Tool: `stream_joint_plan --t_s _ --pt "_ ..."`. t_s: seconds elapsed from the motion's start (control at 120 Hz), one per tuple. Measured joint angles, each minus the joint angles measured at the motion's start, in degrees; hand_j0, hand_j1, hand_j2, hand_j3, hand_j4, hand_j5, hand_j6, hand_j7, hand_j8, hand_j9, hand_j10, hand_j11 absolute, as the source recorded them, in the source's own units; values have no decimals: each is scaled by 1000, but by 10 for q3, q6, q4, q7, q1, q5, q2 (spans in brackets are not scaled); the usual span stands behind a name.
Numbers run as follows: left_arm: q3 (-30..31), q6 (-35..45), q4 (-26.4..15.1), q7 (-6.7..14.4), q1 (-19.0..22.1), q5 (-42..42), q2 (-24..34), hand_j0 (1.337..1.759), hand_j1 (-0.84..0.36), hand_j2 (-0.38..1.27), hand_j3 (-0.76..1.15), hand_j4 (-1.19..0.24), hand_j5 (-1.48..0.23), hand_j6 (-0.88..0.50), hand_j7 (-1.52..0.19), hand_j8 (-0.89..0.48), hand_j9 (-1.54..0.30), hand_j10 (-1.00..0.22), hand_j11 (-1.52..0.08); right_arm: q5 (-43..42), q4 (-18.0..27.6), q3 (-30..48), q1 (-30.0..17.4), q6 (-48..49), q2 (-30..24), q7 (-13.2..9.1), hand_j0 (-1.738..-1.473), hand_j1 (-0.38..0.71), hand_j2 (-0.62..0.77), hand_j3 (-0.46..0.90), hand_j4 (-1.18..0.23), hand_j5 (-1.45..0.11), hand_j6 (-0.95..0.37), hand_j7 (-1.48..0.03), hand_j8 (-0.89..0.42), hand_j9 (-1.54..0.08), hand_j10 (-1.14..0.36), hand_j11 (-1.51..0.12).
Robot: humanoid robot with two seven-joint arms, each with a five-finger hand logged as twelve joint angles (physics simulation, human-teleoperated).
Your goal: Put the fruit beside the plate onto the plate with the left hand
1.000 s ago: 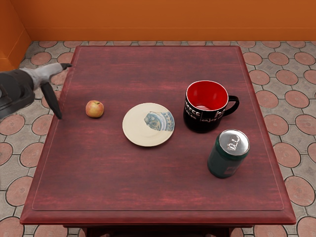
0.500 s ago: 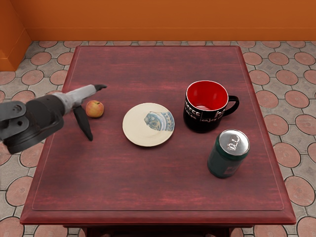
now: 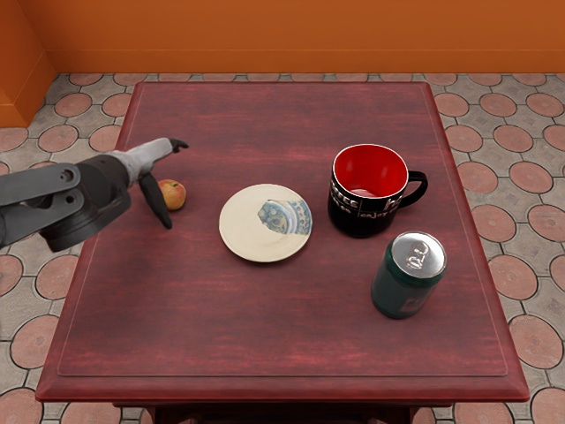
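Your left hand (image 3: 144, 168) was open, fingers spread close beside the small red-yellow apple (image 3: 175, 194), gripping nothing. The apple sat on the dark red wooden table (image 3: 265, 336) just left of the round cream plate (image 3: 252, 237), so grasping, lifting and placing were all left to do. The black mug with a red inside (image 3: 369, 190) and the green metal can (image 3: 406, 276) stood beyond the plate, blocking nothing.

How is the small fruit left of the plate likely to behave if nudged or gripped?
The fruit is round and sits loose on the flat table, so a nudge would probably roll it. It looks small and smooth, so it is likely light, rigid and a little slippery. The left robot hand is open close beside it.
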Motion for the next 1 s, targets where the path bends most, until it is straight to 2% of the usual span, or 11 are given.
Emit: stream_joint_plan --t_s 0.142,0.3,1.0 --pt "8 1 41 0 13 1 -21 1658 186 30 0 -141 -179 -142 -179 -142 -178 -140 -178 0 0 1 0 0 0 0 -1658 -349 0 0 0 0 0 0 0 0 0 0" --pt "11 1 66 0 15 2 -28 1658 159 35 0 -164 -209 -165 -209 -165 -209 -163 -208 1 0 1 0 0 0 0 -1658 -349 0 0 0 0 0 0 0 0 0 0" --pt "22 22 92 0 16 2 -54 1658 36 55 0 -266 -342 -267 -342 -267 -341 -265 -341 0 0 0 0 0 0 0 -1658 -349 0 0 0 0 0 0 0 0 0 0"
